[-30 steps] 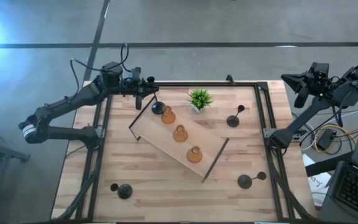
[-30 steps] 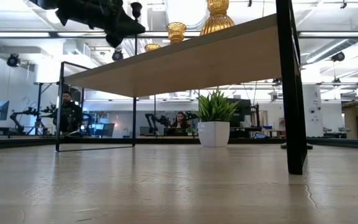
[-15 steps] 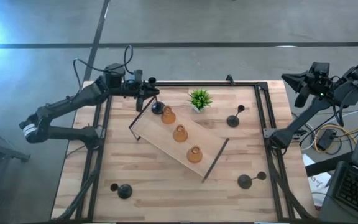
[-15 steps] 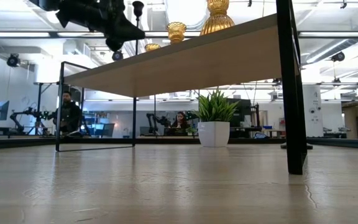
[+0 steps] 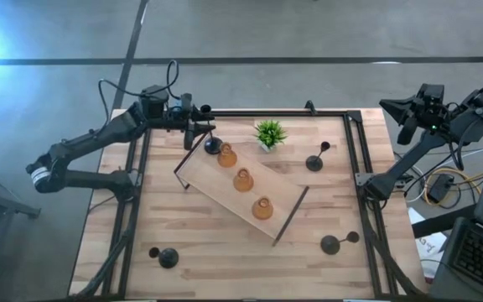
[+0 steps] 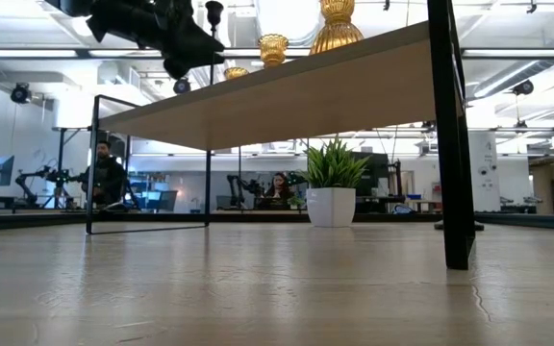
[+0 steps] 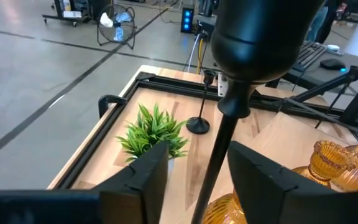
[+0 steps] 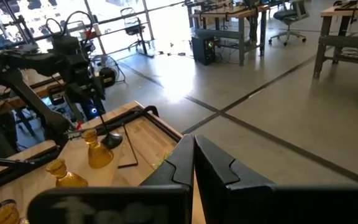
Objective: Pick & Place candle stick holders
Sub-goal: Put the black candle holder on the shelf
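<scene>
A black candle stick holder point(image 5: 212, 147) stands by its round base on the far left end of the wooden tray point(image 5: 215, 186). Its thin stem point(image 7: 219, 146) rises between the fingers of my left gripper point(image 7: 199, 150), which is open, with a gap on each side of the stem. Three amber holders point(image 5: 242, 179) stand in a row along the tray. Three more black holders are on the table: one far right point(image 5: 314, 161), one near right point(image 5: 331, 244), one near left point(image 5: 168, 257). My right gripper point(image 8: 193, 149) is shut, beyond the table's far right corner.
A small green potted plant point(image 5: 269, 132) stands just beyond the tray's far edge, close to my left gripper. The tray sits raised on thin dark legs point(image 6: 450, 144), lying diagonally across the table's middle. A black frame point(image 5: 355, 151) borders the table.
My left gripper has opened around the black holder's stem. The holder stands where it was on the tray's far left end.
</scene>
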You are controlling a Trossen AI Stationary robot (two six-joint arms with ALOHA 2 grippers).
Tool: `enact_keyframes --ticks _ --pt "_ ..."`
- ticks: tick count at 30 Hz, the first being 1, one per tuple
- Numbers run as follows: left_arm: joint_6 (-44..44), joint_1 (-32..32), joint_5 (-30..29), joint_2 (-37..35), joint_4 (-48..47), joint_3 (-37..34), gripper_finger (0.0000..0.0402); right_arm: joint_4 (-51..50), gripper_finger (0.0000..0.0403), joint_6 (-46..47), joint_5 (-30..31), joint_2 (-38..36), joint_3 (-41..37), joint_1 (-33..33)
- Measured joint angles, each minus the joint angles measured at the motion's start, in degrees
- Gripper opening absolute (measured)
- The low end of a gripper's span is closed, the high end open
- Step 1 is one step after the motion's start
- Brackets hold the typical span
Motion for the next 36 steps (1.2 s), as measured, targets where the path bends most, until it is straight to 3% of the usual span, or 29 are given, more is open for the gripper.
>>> enact_keyframes --ticks 12,20,30,36 --pt "-0.3 0.0 0.0 -4.7 -6.0 0.1 0.0243 0.4 0.0008 0.0 0.0 0.0 0.0 0.0" --pt "-0.8 0.0 -1.3 -12.1 -17.2 0.2 0.0246 0.6 0.0008 0.0 0.0 0.0 0.0 0.0" --pt "-7.8 0.0 -5.4 -23.0 -32.3 0.2 0.0243 3.3 0.0008 -0.1 -0.4 0.6 -0.1 0.0" --pt "-13.1 0.0 -13.8 -29.8 -39.9 0.2 0.0241 4.1 0.0008 0.0 -1.7 4.4 -2.4 0.0"
